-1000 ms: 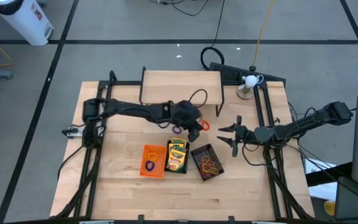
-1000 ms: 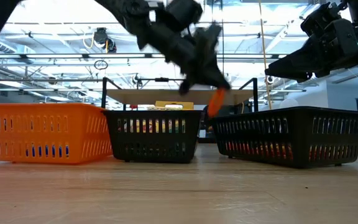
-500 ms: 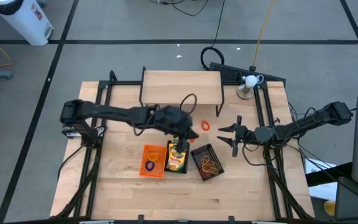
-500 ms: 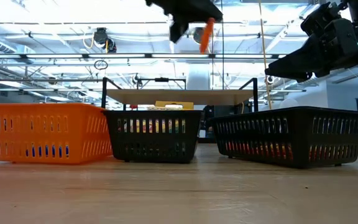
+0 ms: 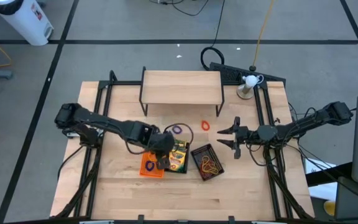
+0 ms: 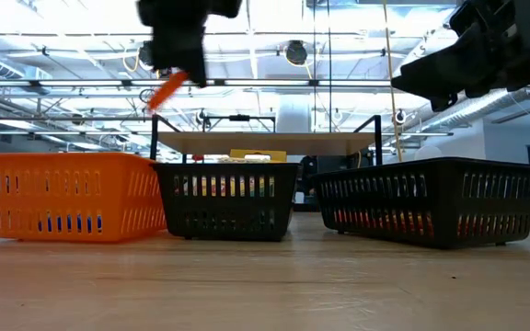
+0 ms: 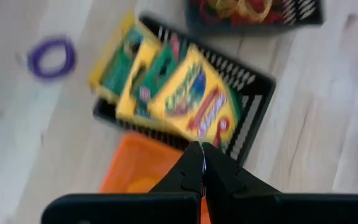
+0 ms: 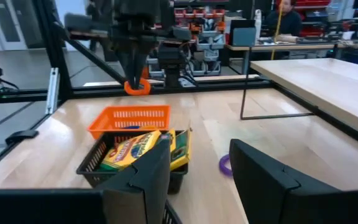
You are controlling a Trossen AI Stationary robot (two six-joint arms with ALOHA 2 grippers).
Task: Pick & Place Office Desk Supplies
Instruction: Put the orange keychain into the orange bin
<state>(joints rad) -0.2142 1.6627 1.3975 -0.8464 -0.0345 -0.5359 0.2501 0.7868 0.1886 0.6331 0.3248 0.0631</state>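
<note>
My left gripper (image 5: 160, 160) hangs over the orange tray (image 5: 149, 163), near its border with the middle black tray (image 5: 178, 155) that holds the yellow-and-green crayon boxes (image 7: 191, 106). It is shut on an orange rubber band (image 6: 167, 89). The right black tray (image 5: 207, 161) holds several rubber bands. A purple band (image 5: 178, 130) and a red-orange band (image 5: 205, 125) lie flat on the table beyond the trays. My right gripper (image 5: 224, 135) waits open, right of the trays and above the table. My left gripper pinches the orange rubber band (image 8: 137, 87) between its two shut fingertips (image 7: 202, 163), coming from above and pointing down. The loop hangs slack below the fingers, lifted clear, high above the orange tray (image 8: 129, 118).
A raised wooden shelf (image 5: 181, 87) on thin black legs stands at the far side of the table. Black frame rails (image 5: 98, 124) run along both table sides. A small white object (image 5: 249, 81) sits at the far right corner. Bare wood lies near the trays' front.
My left gripper, shut on the orange band, has risen from the table beyond the trays and swung toward the near left, from over the red-orange band's spot to above the orange tray. The band has gone with it, lifted clear. The purple band now shows uncovered.
</note>
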